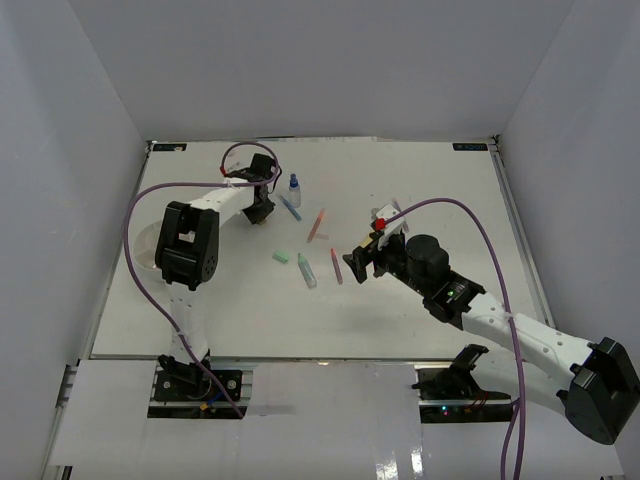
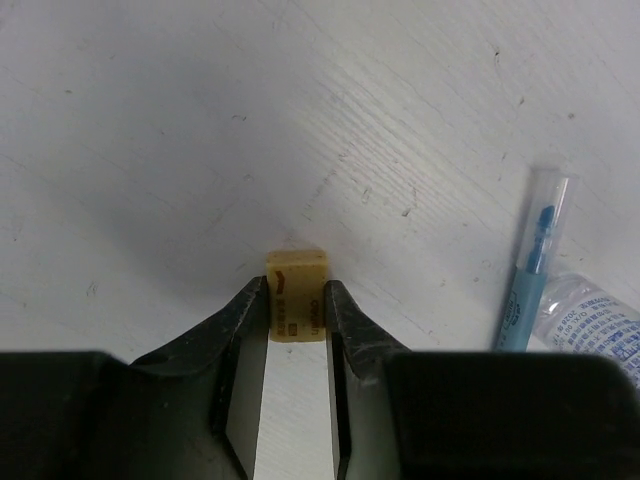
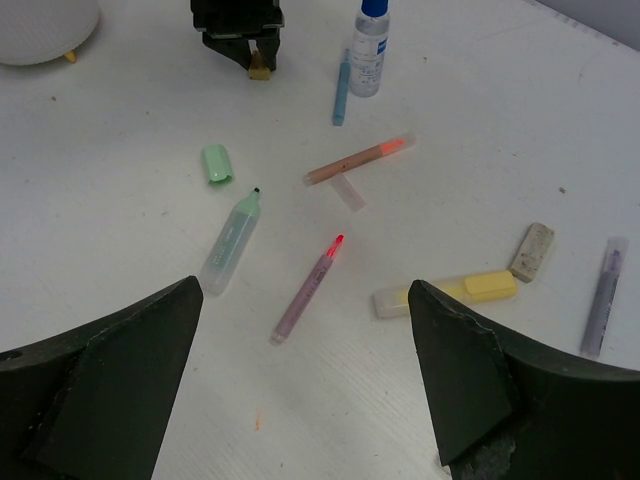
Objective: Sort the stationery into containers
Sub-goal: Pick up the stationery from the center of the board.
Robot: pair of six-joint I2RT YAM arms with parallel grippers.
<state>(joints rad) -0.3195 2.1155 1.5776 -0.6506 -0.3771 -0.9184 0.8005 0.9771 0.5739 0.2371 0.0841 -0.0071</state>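
Left wrist: left gripper (image 2: 296, 296) pinches tan block (image 2: 297, 283).

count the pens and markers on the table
6: blue pen beside the bottle, orange marker mid-table, green highlighter and pink pen nearer, yellow highlighter and purple pen at right. Some may be hidden.

**Stationery loose, dish apart**

We log the tan block (image 2: 297, 308) lying flat near the blue-capped bottle (image 3: 370, 45) and blue pen (image 3: 341, 88). Mid-table lie the uncapped green marker (image 3: 231, 243), green cap (image 3: 217, 163), orange pen (image 3: 360, 160), red-tipped pen (image 3: 308, 290) and yellow marker (image 3: 445, 292). The white dish (image 3: 45, 25) sits well apart.
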